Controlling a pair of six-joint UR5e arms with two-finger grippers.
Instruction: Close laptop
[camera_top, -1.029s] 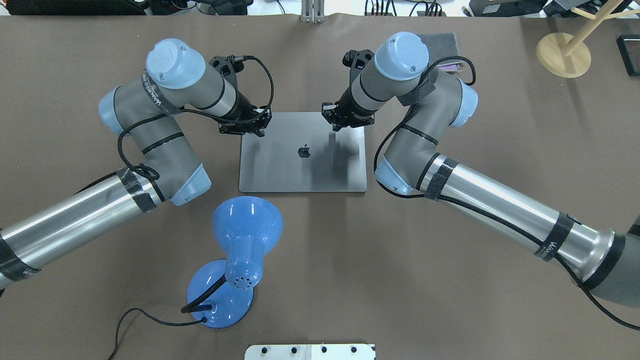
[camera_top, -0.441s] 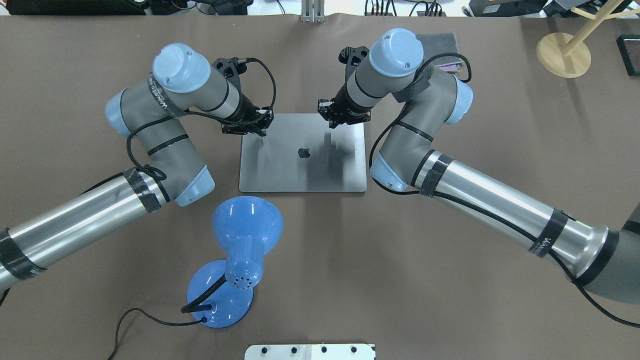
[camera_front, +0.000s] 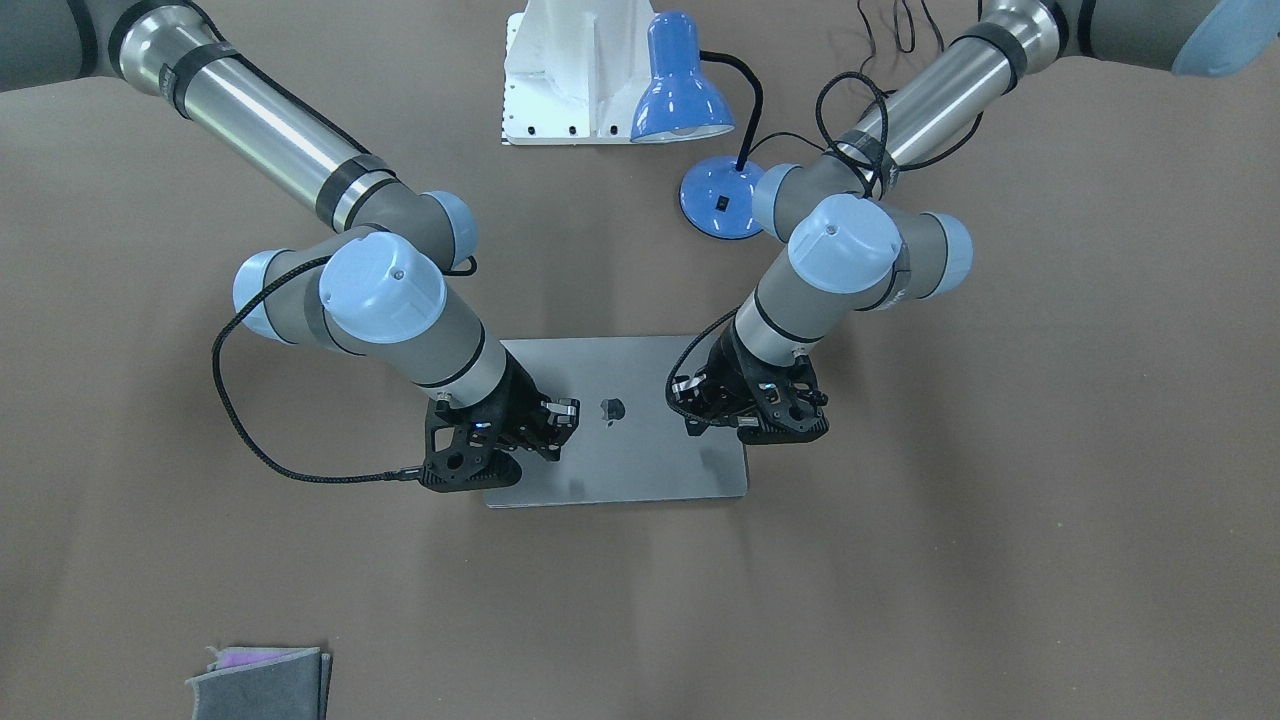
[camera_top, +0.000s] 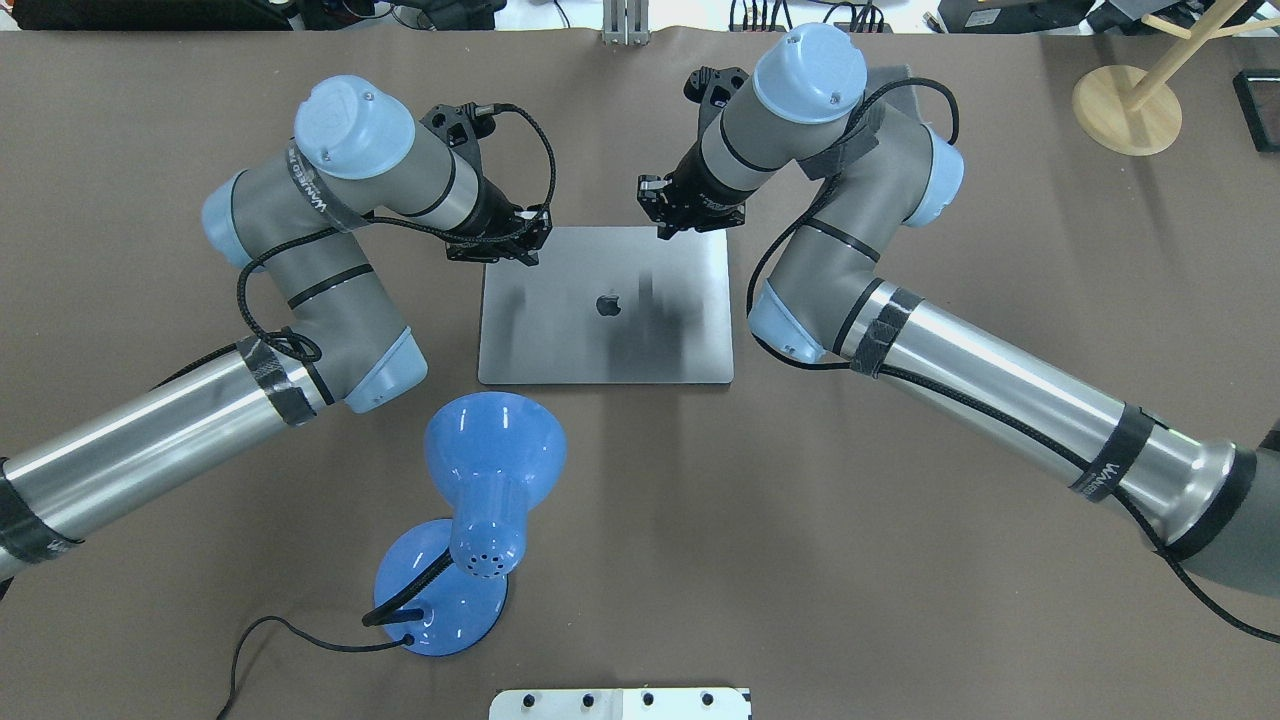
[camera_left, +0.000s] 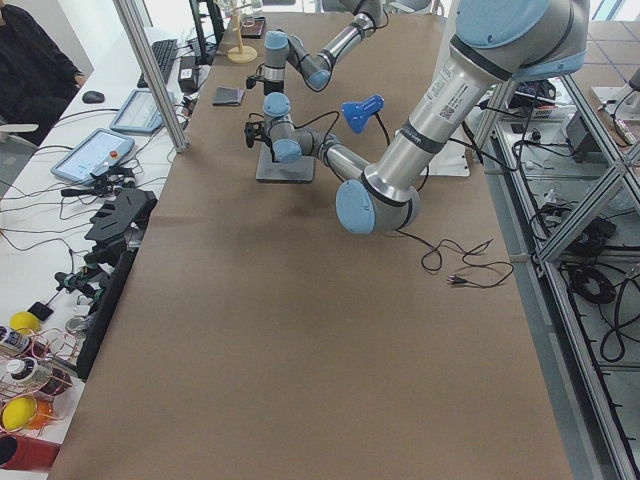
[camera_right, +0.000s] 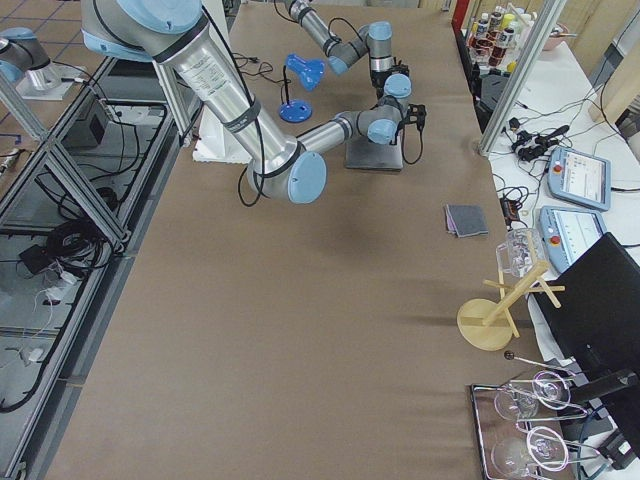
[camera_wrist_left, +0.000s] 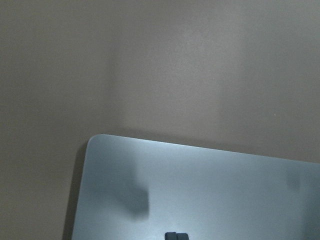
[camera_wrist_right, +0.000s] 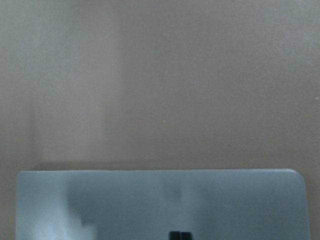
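The space-grey laptop (camera_top: 560, 330) lies flat on the brown table with its lid down and the dark apple logo facing up; it also shows in the front-facing view (camera_front: 625, 465). My left gripper (camera_top: 528, 255) hangs over the lid's far left corner. My right gripper (camera_top: 663, 232) hangs over the lid's far edge, right of centre. Each wrist view shows the lid (camera_wrist_left: 200, 190) (camera_wrist_right: 150, 200) below, with shadows on it and a pair of fingertips (camera_wrist_left: 176, 236) (camera_wrist_right: 180, 235) pressed together. Both grippers are shut and hold nothing.
A blue desk lamp (camera_top: 480, 480) with a black cord stands on the near side of the laptop, by my left arm. A grey felt pouch (camera_front: 260, 685) lies at the far right. A wooden stand (camera_top: 1125, 110) is in the far right corner. A white base plate (camera_top: 620, 703) is at the near edge.
Both grippers have drawn back from the lid toward its far edge, the right one further. Their shadows on the lid have shifted. The laptop has not moved.
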